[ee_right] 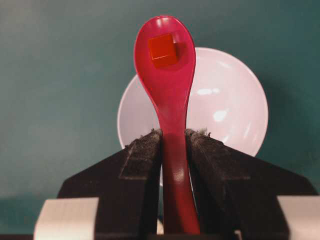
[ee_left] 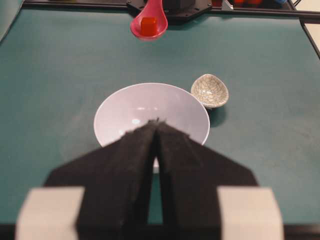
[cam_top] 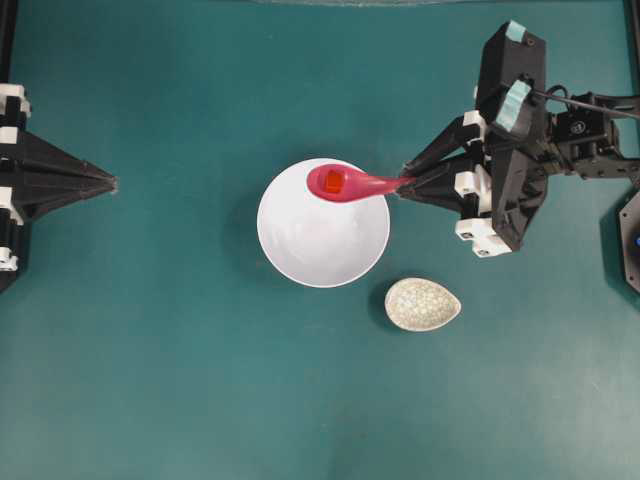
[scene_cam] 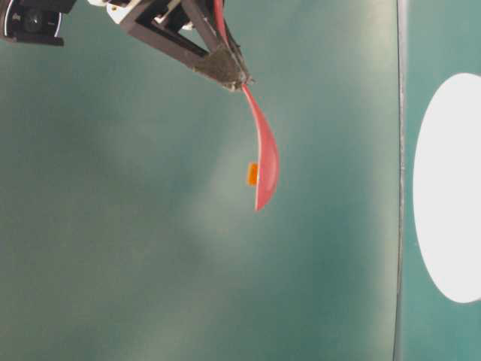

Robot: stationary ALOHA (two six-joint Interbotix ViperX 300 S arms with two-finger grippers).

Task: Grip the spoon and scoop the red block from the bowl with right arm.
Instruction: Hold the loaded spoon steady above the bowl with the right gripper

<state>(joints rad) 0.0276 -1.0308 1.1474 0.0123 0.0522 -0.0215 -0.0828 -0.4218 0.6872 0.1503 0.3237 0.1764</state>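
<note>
My right gripper [ee_right: 174,145] reaches down at a slant, jaws clamped on the glossy spoon [ee_right: 167,70], whose oval scoop ahead of them cradles the red block [ee_right: 162,50] above the smooth white bowl [ee_right: 235,100]; the left gripper [ee_left: 156,125] is closed, holding nothing.

A: What does the right gripper [ee_right: 174,145] hide?
B: The spoon [ee_right: 167,75] handle's lower end sinks between the two fingers [ee_right: 142,165] and off the bottom edge. Behind the fingers, the bowl [ee_right: 230,105] loses its near rim.

A: And the table-level view?
B: The right gripper's body is cut by the top edge above its fingertips. The red block [scene_cam: 252,174] is a small blur beside the scoop, perhaps resting in it.

A: The left gripper [ee_left: 156,122]?
B: Its fingers cover the bowl's near rim.
</note>
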